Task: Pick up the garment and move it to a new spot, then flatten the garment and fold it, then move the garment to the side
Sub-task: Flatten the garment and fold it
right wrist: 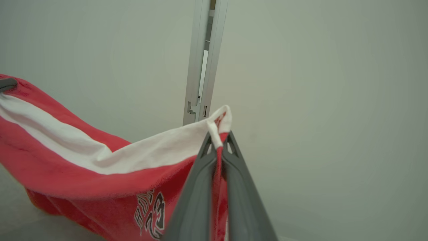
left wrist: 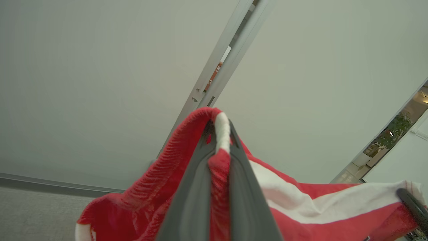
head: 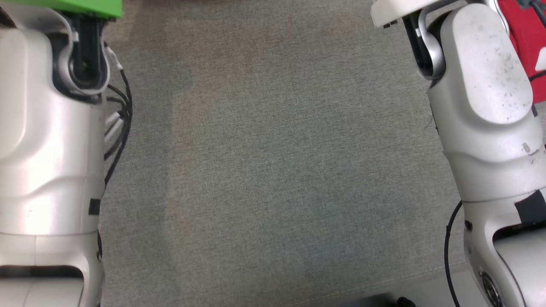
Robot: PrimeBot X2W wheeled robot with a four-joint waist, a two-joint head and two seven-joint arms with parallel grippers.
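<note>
Held aloft: a red terry-like garment (left wrist: 140, 201) with a broad white band (right wrist: 67, 140) hangs between the robot's two grippers, in front of a pale grey-green wall (left wrist: 83, 83). The left gripper (left wrist: 219, 132) is clamped on one corner of the banded edge, with cloth pinched between its dark fingers. The right gripper (right wrist: 219, 135) is closed the same way on the opposite corner. Between the two holds the banded upper edge runs slack in a shallow curve. The body of the garment sags below it, a black-and-white emblem (right wrist: 150, 214) facing the right wrist camera. A vertical aluminium frame (right wrist: 202, 67) splits the wall behind.

From the head camera, the pale left forearm (head: 42, 128) and right forearm (head: 486, 106) run up the two sides. A wide stretch of grey woven surface (head: 273, 170) lies open between them, its near edge showing at the bottom right. A green block (head: 72, 6) sits at the top left, and a patch of red cloth (head: 522, 38) lies beyond the right forearm.
</note>
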